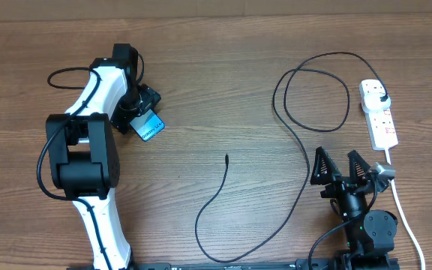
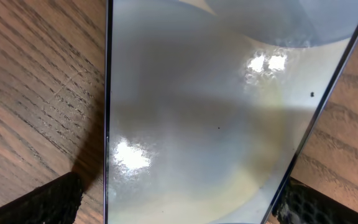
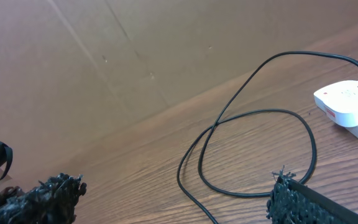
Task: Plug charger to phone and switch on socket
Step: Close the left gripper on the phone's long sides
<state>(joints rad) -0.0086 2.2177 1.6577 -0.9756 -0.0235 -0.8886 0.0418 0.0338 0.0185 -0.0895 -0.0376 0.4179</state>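
Observation:
The phone [image 1: 151,129], with a cyan-blue screen, lies on the table at the left. In the left wrist view the phone [image 2: 204,112] fills the frame as a pale, glaring screen. My left gripper [image 1: 141,116] [image 2: 185,208] is open and straddles it: the right finger is at the phone's edge and a small gap shows beside the left finger. The charger cable [image 1: 306,161] runs from its black plug [image 1: 382,98] in the socket [image 1: 381,124], loops, and ends at a free tip [image 1: 226,157] mid-table. My right gripper [image 1: 343,171] [image 3: 173,208] is open and empty, facing the cable loop [image 3: 253,112]. The socket also shows in the right wrist view [image 3: 347,106].
The socket's white cord [image 1: 401,206] runs toward the front edge past the right arm's base [image 1: 370,229]. The left arm [image 1: 88,150] stretches over the left side of the wooden table. A brown wall [image 3: 135,50] rises behind the table.

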